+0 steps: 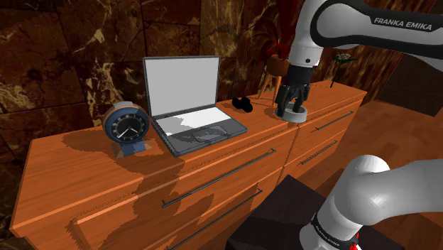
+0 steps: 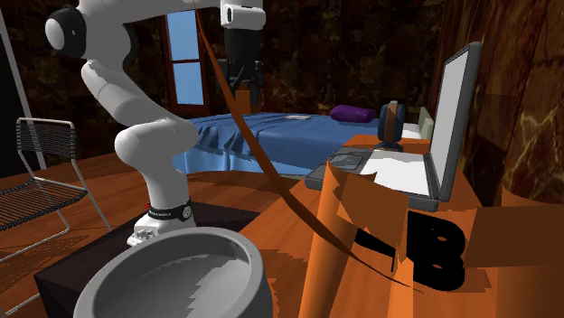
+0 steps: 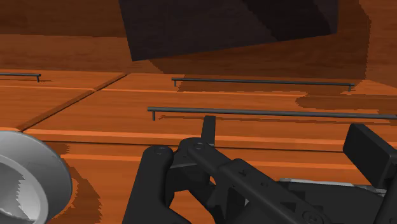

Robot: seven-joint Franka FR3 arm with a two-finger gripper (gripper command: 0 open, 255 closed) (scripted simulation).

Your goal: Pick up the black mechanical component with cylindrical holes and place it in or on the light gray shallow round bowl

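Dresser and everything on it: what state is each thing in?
Orange wooden dresser: drawers shut.
Grey laptop: open.
Round blue clock: upright.
Black component with holes: lying on dresser, unheld.
Light grey shallow round bowl: upright, empty.
Black two-finger gripper: open, beside bowl.

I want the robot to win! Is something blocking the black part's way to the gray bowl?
Nothing visible does. The black mechanical component with cylindrical holes lies on the orange-brown wooden dresser top, and only bare wood shows between it and the light gray shallow round bowl. The black two-finger tool hangs off to the side of the bowl.
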